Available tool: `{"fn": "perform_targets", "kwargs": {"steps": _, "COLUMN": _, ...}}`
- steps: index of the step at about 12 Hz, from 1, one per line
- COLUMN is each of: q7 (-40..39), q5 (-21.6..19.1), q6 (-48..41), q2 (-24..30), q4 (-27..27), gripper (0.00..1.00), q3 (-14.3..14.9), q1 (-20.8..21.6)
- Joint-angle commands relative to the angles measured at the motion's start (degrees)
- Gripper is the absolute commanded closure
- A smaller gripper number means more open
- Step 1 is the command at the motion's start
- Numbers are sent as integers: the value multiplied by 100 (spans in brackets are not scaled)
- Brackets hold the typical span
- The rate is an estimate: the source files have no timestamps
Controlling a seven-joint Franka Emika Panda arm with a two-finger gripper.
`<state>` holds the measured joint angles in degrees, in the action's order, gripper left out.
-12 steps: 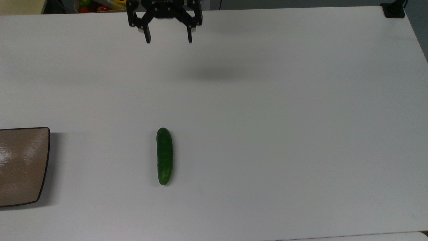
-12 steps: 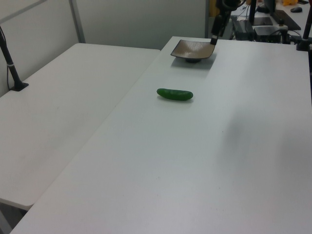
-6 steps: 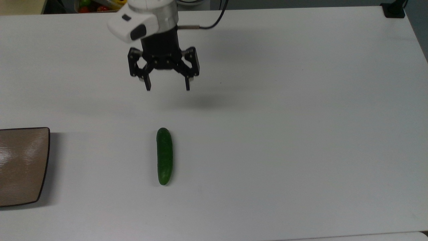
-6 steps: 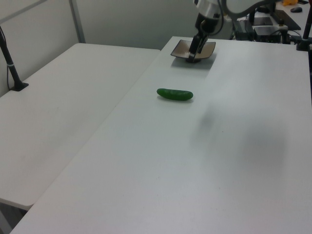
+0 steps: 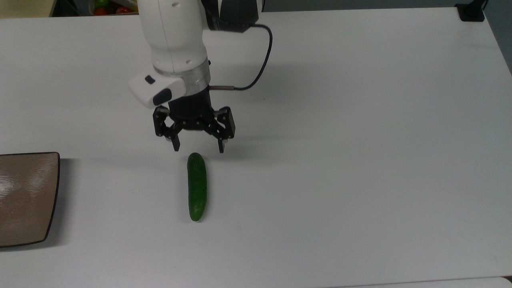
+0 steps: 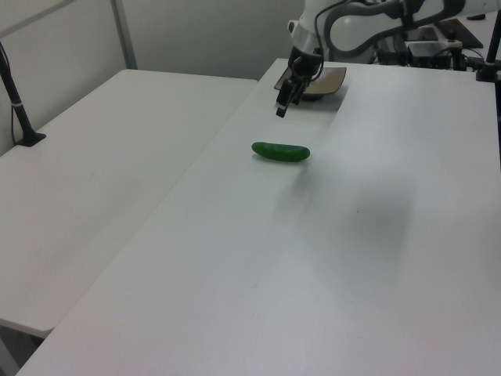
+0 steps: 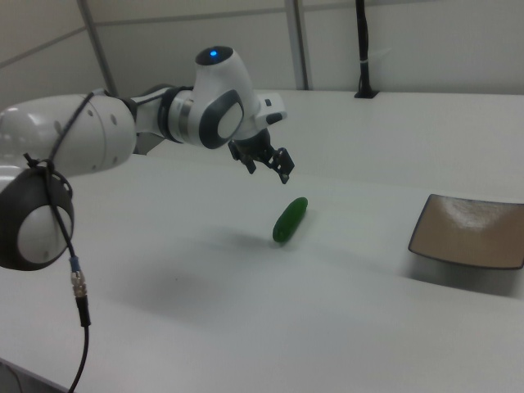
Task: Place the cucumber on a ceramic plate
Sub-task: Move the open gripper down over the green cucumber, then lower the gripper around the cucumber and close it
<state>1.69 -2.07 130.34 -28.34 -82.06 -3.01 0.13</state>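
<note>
A dark green cucumber (image 5: 197, 187) (image 6: 280, 151) (image 7: 290, 219) lies flat on the white table, lengthwise up and down in the top view. My gripper (image 5: 199, 150) (image 6: 280, 110) (image 7: 268, 169) hangs open above the table, with nothing between its fingers. In the top view its tips stand just beyond the cucumber's upper end, one on each side. The right view shows it still well above the cucumber. The tan-brown square ceramic plate (image 5: 24, 198) (image 6: 334, 77) (image 7: 471, 232) sits empty at the top view's left edge, far from the cucumber.
The white arm (image 5: 174, 44) and its black cable (image 5: 262, 64) reach in from the top view's upper edge. A bin of coloured items (image 5: 116, 6) lies past the far table edge. A black clamp (image 5: 471, 12) sits at the upper right corner. A second table (image 6: 102, 157) adjoins on the left view's left.
The gripper has travelled from the far table edge down the top view and lower, to just beyond the cucumber's end. It stayed open. Cucumber and plate have not moved.
</note>
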Motion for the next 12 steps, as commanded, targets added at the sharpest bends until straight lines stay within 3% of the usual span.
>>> {"fn": "perform_targets", "kwargs": {"steps": 1, "q7": 227, "q5": 171, "q6": 561, "q2": -601, "q4": 375, "gripper": 0, "q3": 64, "q1": 75}}
{"fn": "perform_targets", "kwargs": {"steps": 5, "q7": 244, "q5": 471, "q6": 1045, "q2": -1146, "q4": 604, "gripper": 0, "q3": 178, "q1": 172}}
{"fn": "perform_targets", "kwargs": {"steps": 12, "q7": 192, "q5": 848, "q6": 1108, "q2": -1384, "q4": 419, "gripper": 0, "q3": 178, "q1": 163}}
